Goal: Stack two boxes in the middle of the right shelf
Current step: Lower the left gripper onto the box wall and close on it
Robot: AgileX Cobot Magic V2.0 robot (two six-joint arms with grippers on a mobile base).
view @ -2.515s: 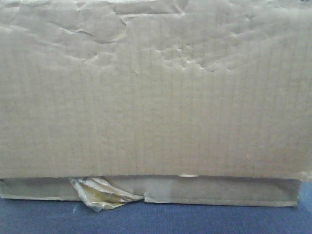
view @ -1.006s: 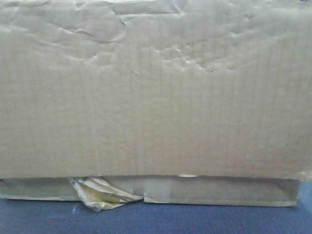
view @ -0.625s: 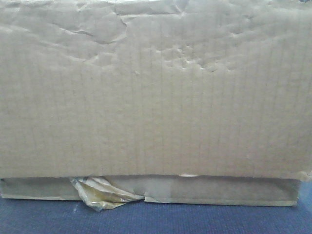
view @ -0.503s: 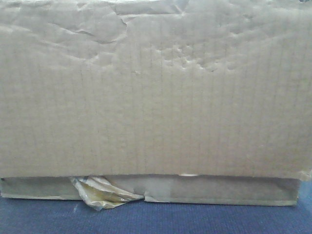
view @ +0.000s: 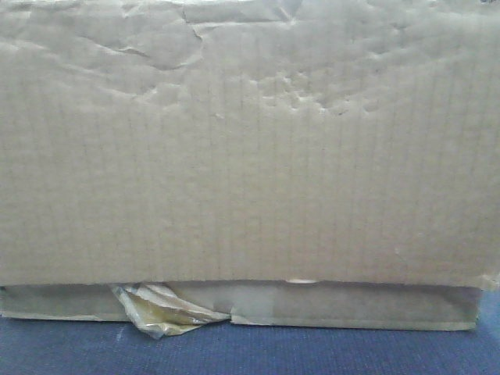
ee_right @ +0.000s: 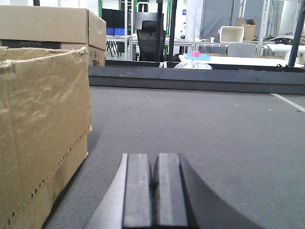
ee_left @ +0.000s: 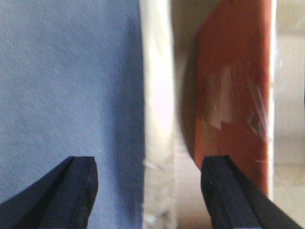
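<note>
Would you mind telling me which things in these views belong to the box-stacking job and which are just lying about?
For the job: crumpled cardboard box with its tape scrap; second cardboard box beyond it in the right wrist view, probably.
Lying about: office chair; white bin; pink item on the far table.

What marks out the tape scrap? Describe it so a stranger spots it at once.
In the front view, a brown box fills most of the frame above a blue surface. Along its bottom edge, left of centre, sits the tape scrap: crumpled, yellowish and glossy, unlike the dull cardboard around it.
</note>
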